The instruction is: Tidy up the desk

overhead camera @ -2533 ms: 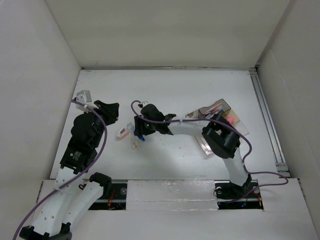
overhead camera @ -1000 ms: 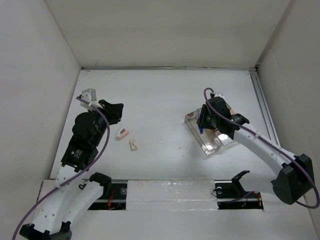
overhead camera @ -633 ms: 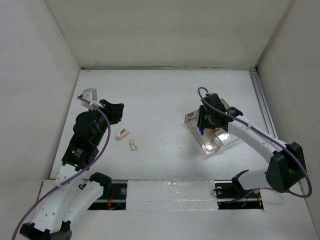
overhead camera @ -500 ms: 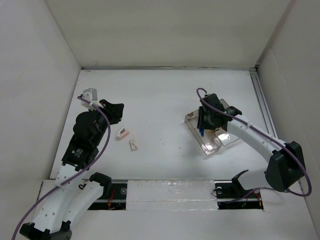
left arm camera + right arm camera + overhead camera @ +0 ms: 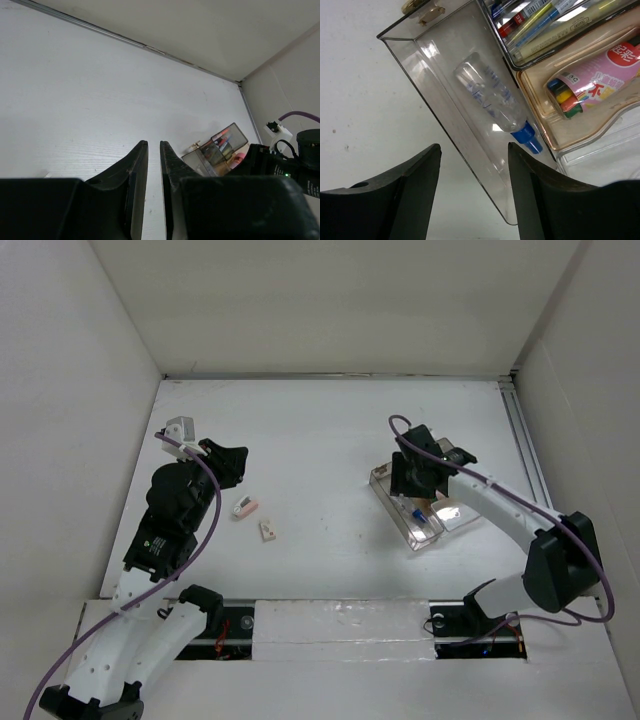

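The white desk holds a clear compartment tray at the right. A small clear bottle with a blue cap lies in the tray's long front compartment; it also shows in the top view. My right gripper hovers just above that compartment, open and empty. My left gripper is slightly open and empty over the desk's left side. A small pink-and-white piece and a smaller tan piece lie loose just right of the left gripper.
The tray's other compartments hold pens and a pink crayon pack. A metal rail runs along the desk's right edge. White walls enclose the desk on the left, back and right.
My right arm swung from the loose pieces at centre-left to the tray, carrying the blue-capped bottle. The bottle now lies in the tray and the gripper has opened. The left arm barely moved.
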You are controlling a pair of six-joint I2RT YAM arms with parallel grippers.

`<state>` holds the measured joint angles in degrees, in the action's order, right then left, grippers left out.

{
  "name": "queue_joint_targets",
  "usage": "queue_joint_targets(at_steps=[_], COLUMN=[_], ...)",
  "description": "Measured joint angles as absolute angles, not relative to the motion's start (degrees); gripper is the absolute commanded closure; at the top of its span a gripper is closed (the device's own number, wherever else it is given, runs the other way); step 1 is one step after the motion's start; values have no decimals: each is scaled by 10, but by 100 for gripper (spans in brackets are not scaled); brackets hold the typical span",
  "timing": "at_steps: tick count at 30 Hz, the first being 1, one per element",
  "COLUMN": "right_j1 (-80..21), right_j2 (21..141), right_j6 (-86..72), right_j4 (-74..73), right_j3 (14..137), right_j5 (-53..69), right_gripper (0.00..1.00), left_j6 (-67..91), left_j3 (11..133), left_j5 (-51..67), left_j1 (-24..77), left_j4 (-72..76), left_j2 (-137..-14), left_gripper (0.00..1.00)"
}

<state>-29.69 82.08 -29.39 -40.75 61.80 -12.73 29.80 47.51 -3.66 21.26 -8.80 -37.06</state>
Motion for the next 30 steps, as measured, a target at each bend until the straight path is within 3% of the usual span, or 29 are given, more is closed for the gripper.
queue_joint_targets(at_steps=[3, 6, 7, 8, 10, 16, 22, 25, 26, 30], right_j1=[-297, -298, -299, -302, -310, -351, -385, -431, -447, -511], right_j2=[806, 763, 743, 720, 663, 556, 592, 653, 677, 788], right_j6=[-296, -298, -298, -296, -295, -305, -311, -311, -311, -318], right_j4=[-407, -400, -395, -387, -345, -232, -165, -138, -128, -85], right_j3=[618, 618, 618, 618, 611, 544, 530, 531, 531, 540], right_j5=[-131, -132, -131, -129, -110, -45, 7, 11, 13, 13], right_gripper=[38, 48, 69, 97, 100, 100, 87, 72, 60, 47], left_j6=[298, 296, 296, 295, 292, 273, 258, 254, 254, 255], left_j3=[475, 475, 475, 475, 475, 475, 475, 475, 475, 476], left_j5=[-37, -37, -37, -37, -34, -13, -7, -20, -25, -39], left_j1=[213, 213, 213, 213, 213, 213, 213, 213, 213, 213], left_j4=[-88, -88, -88, -88, -88, -83, -86, -93, -96, -103], left_j2=[-371, -373, -375, -376, -382, -413, -450, -463, -467, -471], left_gripper=[88, 88, 88, 86, 85, 84, 84, 87, 87, 88])
